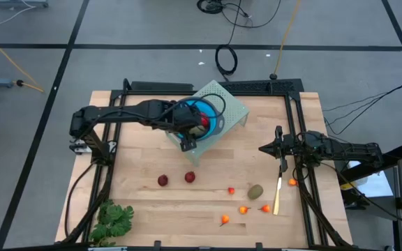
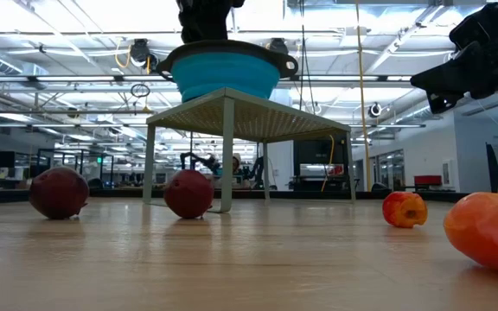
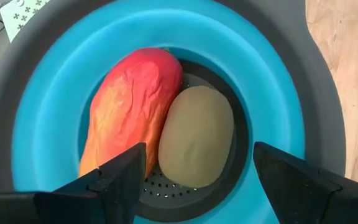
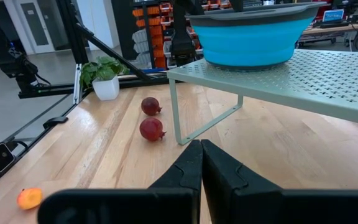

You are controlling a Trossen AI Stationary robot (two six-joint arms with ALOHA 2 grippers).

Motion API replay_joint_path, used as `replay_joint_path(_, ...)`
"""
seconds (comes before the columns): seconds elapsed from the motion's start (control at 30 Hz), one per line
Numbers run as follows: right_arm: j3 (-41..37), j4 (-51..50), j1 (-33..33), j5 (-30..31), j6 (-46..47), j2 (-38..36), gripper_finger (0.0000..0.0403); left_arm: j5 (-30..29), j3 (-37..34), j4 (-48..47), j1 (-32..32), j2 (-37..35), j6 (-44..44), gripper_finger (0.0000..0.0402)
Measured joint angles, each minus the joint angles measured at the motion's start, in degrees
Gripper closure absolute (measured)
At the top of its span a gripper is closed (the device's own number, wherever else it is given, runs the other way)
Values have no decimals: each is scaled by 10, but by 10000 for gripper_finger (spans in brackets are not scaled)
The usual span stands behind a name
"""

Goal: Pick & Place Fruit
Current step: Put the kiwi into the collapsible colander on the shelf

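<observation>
A blue bowl (image 1: 213, 120) (image 3: 48, 118) with a dark rim stands on a pale green perforated stand (image 1: 232, 104). In the bowl lie a long red-orange fruit (image 3: 132, 106) and an olive-brown oval (image 3: 196, 137), side by side on the perforated bottom. My left gripper (image 3: 197, 149) (image 1: 195, 125) hangs open over the bowl. Its fingers stand on either side of the oval and above it, touching nothing. Two dark-red balls (image 1: 162, 180) (image 1: 189, 177) and another olive oval (image 1: 255, 191) rest on the wooden table. My right gripper (image 4: 201, 149) (image 1: 264, 148) waits shut at the table's right.
Several tiny orange-red pieces (image 1: 243, 209) lie scattered near the front right, one (image 1: 293, 182) by the right arm's base. A thin yellow stick (image 1: 278, 195) lies beside them. A leafy green bunch (image 1: 114, 219) sits at the front left corner. The stand's legs (image 2: 227, 151) rise behind the balls.
</observation>
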Motion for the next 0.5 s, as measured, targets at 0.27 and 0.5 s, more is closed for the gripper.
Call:
replay_joint_path(0.27, 0, 4, 0, 0, 0, 0, 403, -25, 0, -7, 0, -37, -31, 105)
replay_joint_path(0.5, 0, 8, 0, 0, 1, 0, 403, -30, 0, -8, -4, -75, -58, 137)
